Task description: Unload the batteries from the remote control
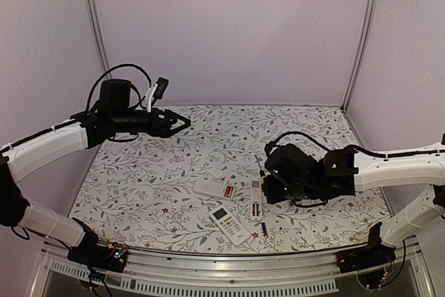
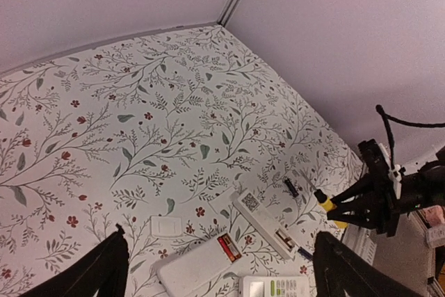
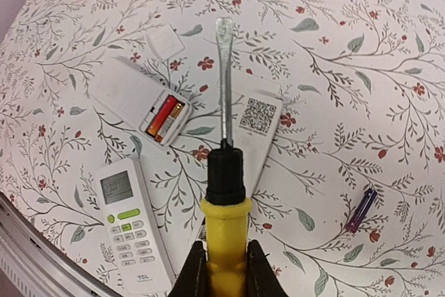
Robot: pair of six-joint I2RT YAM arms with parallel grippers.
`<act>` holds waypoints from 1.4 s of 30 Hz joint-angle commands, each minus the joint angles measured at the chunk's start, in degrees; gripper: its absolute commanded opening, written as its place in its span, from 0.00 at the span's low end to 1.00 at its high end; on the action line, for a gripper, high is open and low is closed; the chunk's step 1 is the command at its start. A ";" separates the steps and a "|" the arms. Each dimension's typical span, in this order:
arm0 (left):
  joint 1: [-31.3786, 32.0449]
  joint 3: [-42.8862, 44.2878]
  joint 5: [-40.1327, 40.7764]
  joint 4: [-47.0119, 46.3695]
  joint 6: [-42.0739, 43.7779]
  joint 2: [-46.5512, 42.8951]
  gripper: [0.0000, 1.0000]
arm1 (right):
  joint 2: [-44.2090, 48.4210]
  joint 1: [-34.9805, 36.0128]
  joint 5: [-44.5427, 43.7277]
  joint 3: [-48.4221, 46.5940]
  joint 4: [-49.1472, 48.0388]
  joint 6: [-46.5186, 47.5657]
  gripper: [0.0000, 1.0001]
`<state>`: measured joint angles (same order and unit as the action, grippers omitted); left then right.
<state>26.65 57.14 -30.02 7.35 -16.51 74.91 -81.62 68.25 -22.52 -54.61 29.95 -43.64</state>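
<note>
A: Batteries, what do they look like and where?
B: Tiny thin cylinders. A red battery (image 3: pixel 162 116) sits beside an orange-ish one in the open bay of the face-down white remote (image 3: pixel 128 92), left of centre in the right wrist view. A dark blue battery (image 3: pixel 361 210) lies loose on the floral cloth (image 3: pixel 361 67), lower right, well apart from that remote.
A: Other stuff?
B: A QR-label remote (image 3: pixel 256 126) at centre, also face-down. A TCL remote (image 3: pixel 132 231) is face-up at lower left. A small white cover (image 3: pixel 165 41) lies at upper left.
A: Arms?
B: The right gripper (image 3: pixel 224 273) pinches the yellow handle of a screwdriver (image 3: pixel 224 172), blade pointing up-frame between the two face-down remotes (tip contact: can't tell). The left gripper (image 1: pixel 182 124) is raised at upper left of the top view, fingers spread wide and holding nothing.
</note>
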 commanded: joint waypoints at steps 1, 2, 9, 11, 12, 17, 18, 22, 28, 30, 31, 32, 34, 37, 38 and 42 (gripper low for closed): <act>2.46 -0.78 -6.76 -2.27 0.23 -0.94 0.91 | 2.70 -0.21 -2.42 -4.34 -3.43 9.28 0.00; 2.73 -0.84 -8.46 -2.85 0.06 -0.68 0.91 | 2.78 -0.22 -2.08 -5.27 -4.47 11.31 0.00; 5.19 -1.66 -17.20 -6.38 -2.65 1.20 0.91 | -1.26 -0.13 4.82 -10.67 -12.20 23.93 0.00; 5.89 -1.62 -18.12 -6.39 -3.26 1.96 0.91 | -3.57 0.02 5.86 -12.45 -12.95 25.85 0.00; 6.11 -1.60 -18.79 -6.41 -3.53 2.61 0.92 | -4.45 0.11 6.36 -13.37 -13.25 26.73 0.00; 6.30 -2.21 -21.35 -10.26 -6.23 4.97 0.91 | -9.24 0.49 7.25 -17.90 -12.93 29.57 0.00; 6.32 -2.32 -21.75 -10.63 -6.72 5.38 0.90 | -10.21 0.55 7.36 -18.74 -12.67 29.95 0.00; 6.32 -3.07 -23.86 -13.26 -9.60 7.05 0.82 | -12.40 1.16 6.76 -20.49 -12.84 31.42 0.00; 6.35 -4.15 -25.05 -16.08 -12.90 8.32 0.54 | -13.81 1.64 6.77 -21.45 -13.34 31.86 0.00; 6.23 -4.24 -25.25 -16.55 -13.29 8.52 0.43 | -13.96 1.88 6.41 -21.51 -13.43 31.71 0.00; 6.24 -4.24 -25.38 -16.58 -13.40 8.76 0.37 | -13.99 1.96 6.11 -21.63 -13.39 31.64 0.00; 6.26 -4.16 -25.70 -16.51 -13.60 9.02 0.28 | -14.08 2.12 5.53 -21.66 -13.31 31.52 0.00; 6.22 -4.06 -26.35 -16.53 -13.90 9.42 0.19 | -14.09 2.07 4.60 -21.82 -13.09 31.17 0.00; 6.26 -3.92 -26.49 -16.58 -14.15 9.45 0.07 | -13.92 2.15 3.35 -21.98 -12.73 30.60 0.00; 6.17 -3.96 -26.54 -16.58 -14.19 9.36 0.04 | -13.85 2.15 2.66 -21.80 -12.70 30.38 0.00; 6.13 -3.83 -26.16 -16.09 -14.45 8.87 0.00 | -13.11 2.15 -0.12 -21.08 -12.70 29.47 0.00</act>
<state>32.40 53.47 -55.81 -8.54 -31.27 84.09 -94.85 70.28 -18.06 -74.78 17.56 -12.60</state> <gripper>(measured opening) 0.011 0.127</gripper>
